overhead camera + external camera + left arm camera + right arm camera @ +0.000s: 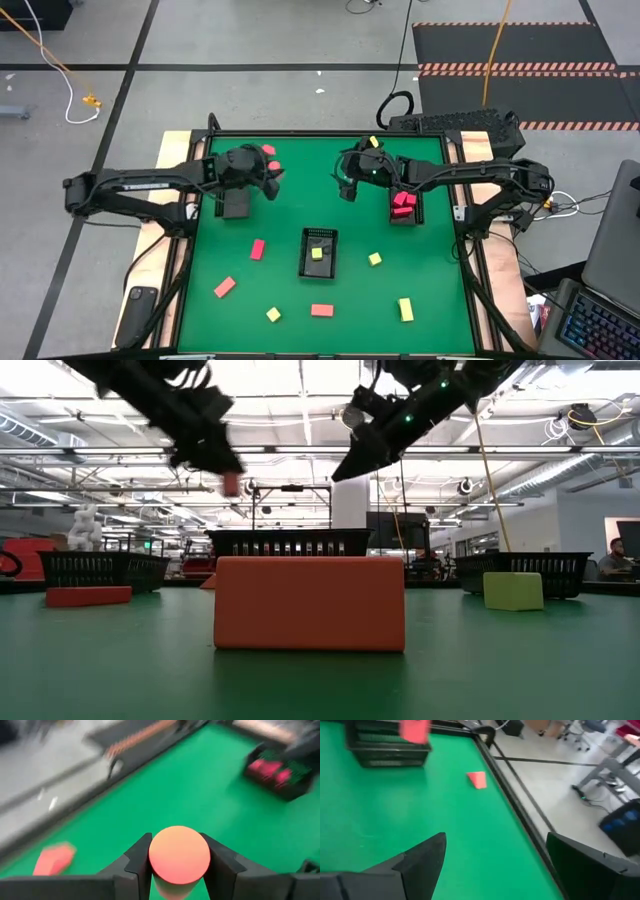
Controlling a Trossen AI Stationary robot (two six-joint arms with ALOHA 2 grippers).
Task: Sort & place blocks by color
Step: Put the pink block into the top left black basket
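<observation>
My left gripper (268, 184) hangs above the table's far left part, beside the empty left tray (237, 204), and is shut on a salmon-orange cylinder (179, 854). My right gripper (345, 186) is open and empty, raised over the far middle, left of the right tray (403, 207), which holds pink-red blocks. A middle tray (318, 251) holds a yellow block. Loose blocks lie flat on the green mat: pink-red ones (257, 248) (225, 287) (321, 310) (268, 150), and yellow ones (375, 259) (405, 309) (273, 314). My left gripper pinches the cylinder by its curved sides (150, 857), one finger (137, 860) on each side. Its round end face (179, 851) points back at the wrist camera, so it lies along the fingers. In the low view it (231, 483) is lifted well clear of the table.
A yellow part (373, 142) sits on the right arm's gripper. In the low view an orange block (310, 603) stands close in front. Bare green mat lies between the trays and along the near middle. Wooden rails edge the mat left and right.
</observation>
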